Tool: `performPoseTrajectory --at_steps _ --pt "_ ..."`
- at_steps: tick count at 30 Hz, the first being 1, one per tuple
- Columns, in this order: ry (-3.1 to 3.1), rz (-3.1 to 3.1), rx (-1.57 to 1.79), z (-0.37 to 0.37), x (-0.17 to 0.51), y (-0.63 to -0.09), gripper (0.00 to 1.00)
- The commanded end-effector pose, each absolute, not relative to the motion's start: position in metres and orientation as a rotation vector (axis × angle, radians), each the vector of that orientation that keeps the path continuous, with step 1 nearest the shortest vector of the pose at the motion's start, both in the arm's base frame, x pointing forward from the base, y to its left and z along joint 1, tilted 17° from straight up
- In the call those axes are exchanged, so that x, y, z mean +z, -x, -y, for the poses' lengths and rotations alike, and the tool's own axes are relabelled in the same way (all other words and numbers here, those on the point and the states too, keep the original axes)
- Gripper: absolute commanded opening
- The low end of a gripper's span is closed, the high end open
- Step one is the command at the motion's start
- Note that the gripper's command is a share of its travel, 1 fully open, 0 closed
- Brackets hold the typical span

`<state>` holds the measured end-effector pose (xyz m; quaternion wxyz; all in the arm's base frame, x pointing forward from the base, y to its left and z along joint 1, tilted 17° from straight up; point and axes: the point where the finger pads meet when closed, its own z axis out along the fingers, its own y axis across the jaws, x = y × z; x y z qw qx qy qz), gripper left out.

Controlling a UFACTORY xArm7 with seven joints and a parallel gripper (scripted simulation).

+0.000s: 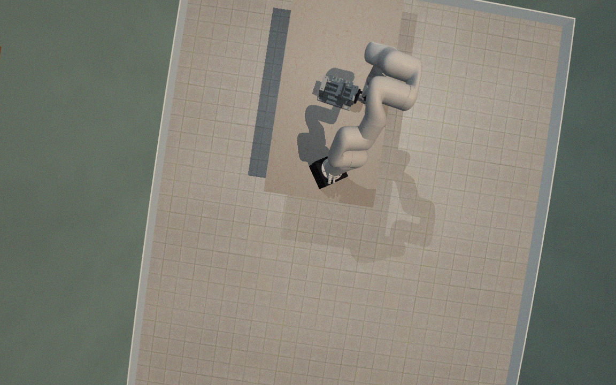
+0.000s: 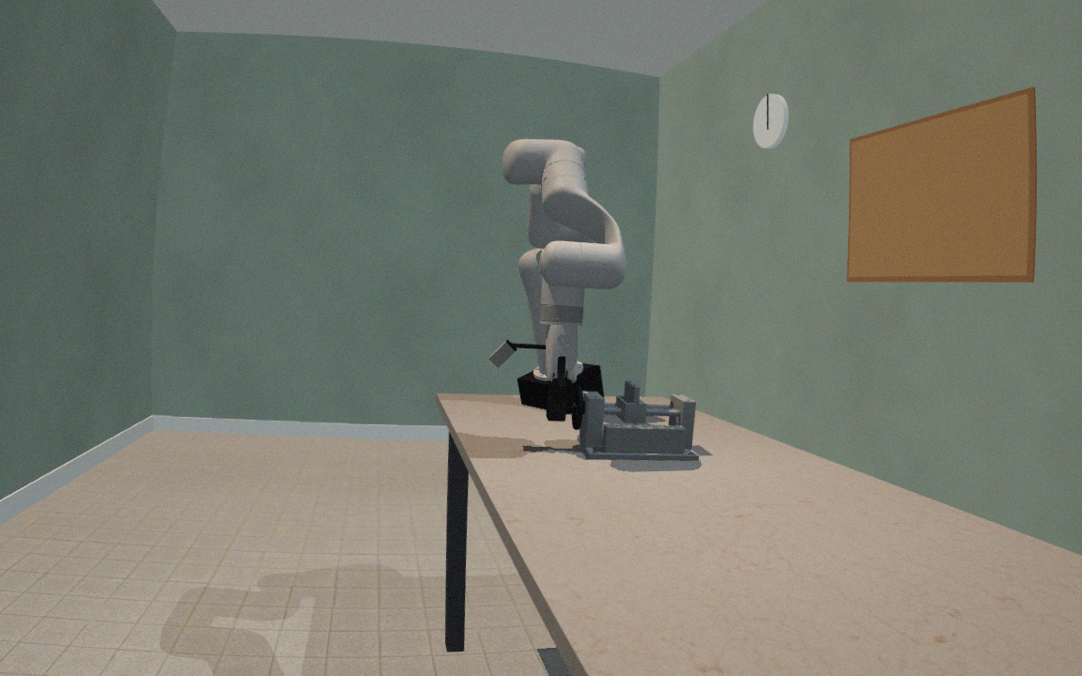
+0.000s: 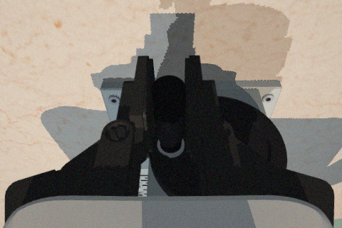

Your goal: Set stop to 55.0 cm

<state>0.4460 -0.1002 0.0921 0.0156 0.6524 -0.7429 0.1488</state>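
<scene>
The grey stop rig [image 1: 335, 93] [image 2: 645, 440] stands on the table, with its stop carriage [image 2: 630, 409] part way along the rods between two end blocks. The black handwheel [image 2: 577, 415] [image 3: 265, 132] is on the rig's left end in the exterior view. My gripper [image 2: 557, 413] [image 3: 169, 76] is at the handwheel, pointing down, shut on its black crank handle [image 3: 169, 96], which shows between the two fingers in the wrist view. A strip of white scale marks [image 3: 142, 185] shows partly behind the left finger; I cannot read a value. The fingers hide part of the wheel.
The table [image 1: 300, 28] [image 2: 780, 546] carries the rig and the black arm base [image 1: 318, 178] [image 2: 534, 391]. The table's long edge runs close by the gripper's side. A cork board [image 2: 940, 201] and a clock [image 2: 770, 121] hang on the wall.
</scene>
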Motion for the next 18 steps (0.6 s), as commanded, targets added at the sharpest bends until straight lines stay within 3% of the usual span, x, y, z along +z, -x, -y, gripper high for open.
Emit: performPoseTrajectory --at_steps 1,18 --pt "-2.030 2.311 0.462 0.101 0.089 -0.446 0.06" --pt "-2.030 2.311 0.462 0.103 0.078 -0.445 0.06"
